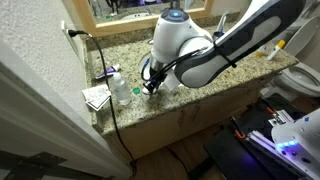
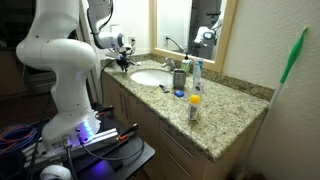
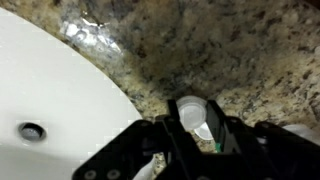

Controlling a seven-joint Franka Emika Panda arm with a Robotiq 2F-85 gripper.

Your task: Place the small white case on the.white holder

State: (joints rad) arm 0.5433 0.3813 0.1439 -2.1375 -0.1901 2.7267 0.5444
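In the wrist view the small white case (image 3: 190, 113), round and flat, sits between my two dark fingers, just above the speckled granite counter (image 3: 220, 50). My gripper (image 3: 193, 122) is shut on it. In both exterior views my gripper (image 1: 152, 86) (image 2: 124, 60) hangs low over the counter by the sink (image 2: 150, 77). A white thing shows at the right edge of the wrist view (image 3: 304, 130); I cannot tell if it is the white holder. A whitish square object (image 1: 97, 97) lies at the counter's end.
The white sink basin (image 3: 50, 100) with its drain (image 3: 32, 130) lies left of the gripper. A clear plastic bottle (image 1: 120, 88) (image 2: 196, 72) stands close by. A small yellow-topped container (image 2: 195, 105) and a blue item (image 2: 180, 93) stand on the counter. A black cable (image 1: 105, 70) hangs from the wall socket.
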